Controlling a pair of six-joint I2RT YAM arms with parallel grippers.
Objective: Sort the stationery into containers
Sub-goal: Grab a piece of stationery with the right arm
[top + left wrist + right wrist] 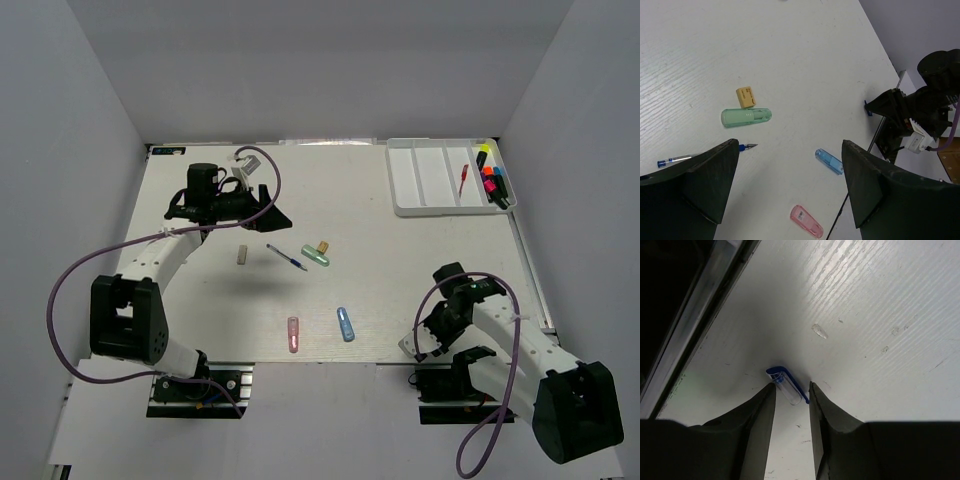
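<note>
My left gripper [268, 215] [790, 145] hangs open and empty above the table's left middle. Below it lie a blue pen [287, 258] [675, 160], a green capsule [316, 257] [746, 117], a tan eraser [322, 246] [746, 97], a blue capsule [346, 324] [829, 161] and a pink capsule [293, 334] [806, 221]. A tan bit [241, 255] lies further left. My right gripper [410, 347] [791, 390] is down at the near table edge, its fingertips closing on a clear pen cap with a blue clip [789, 386].
The white divided tray [420, 205] stands at the back right. It holds several highlighters [492, 180] in its rightmost compartment and a red pen [464, 178] beside them. The table's metal front edge [700, 325] runs just beside my right gripper.
</note>
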